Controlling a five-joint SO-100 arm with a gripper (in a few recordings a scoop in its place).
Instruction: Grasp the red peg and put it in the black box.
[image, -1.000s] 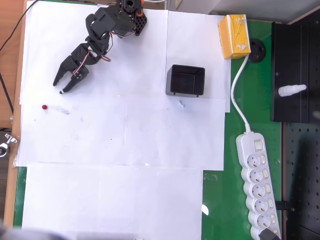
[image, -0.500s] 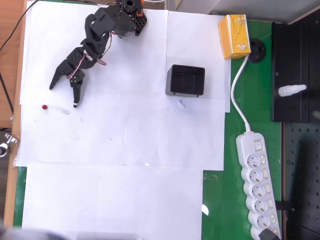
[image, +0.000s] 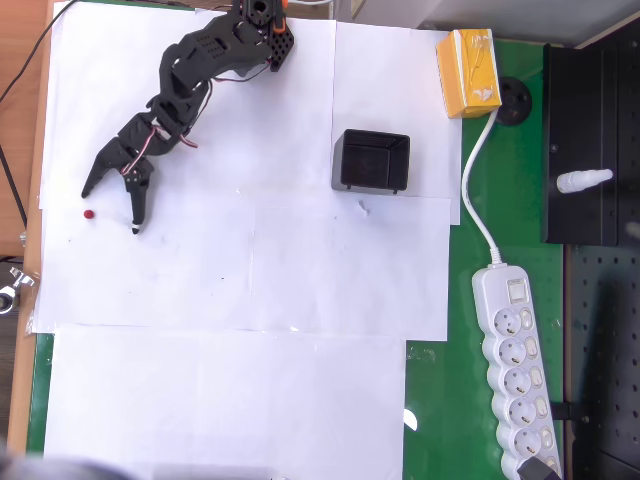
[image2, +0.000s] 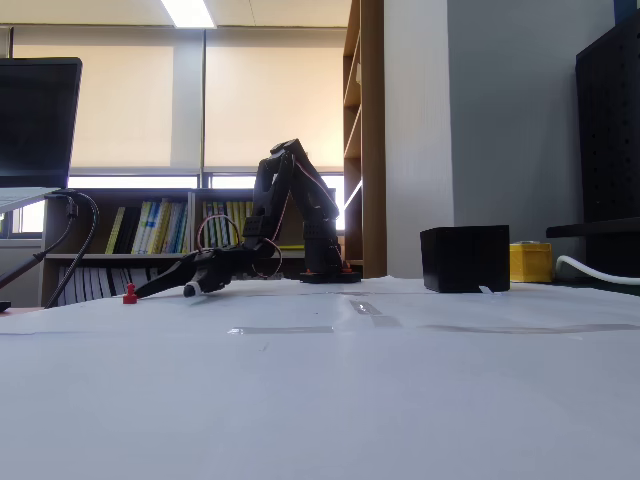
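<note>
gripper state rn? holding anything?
Gripper: open, holding nothing. Its fingers straddle the space beside the red peg, which lies on the paper, apart from both.

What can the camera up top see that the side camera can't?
Overhead view alone: the box's hollow inside, the white power strip, a white bottle on a black panel, and the open gripper with the peg just left of its gap. Fixed view alone: bookshelves and bright windows behind the arm, and the peg standing upright. Both: arm, gripper, peg, box, yellow carton, white paper.
</note>
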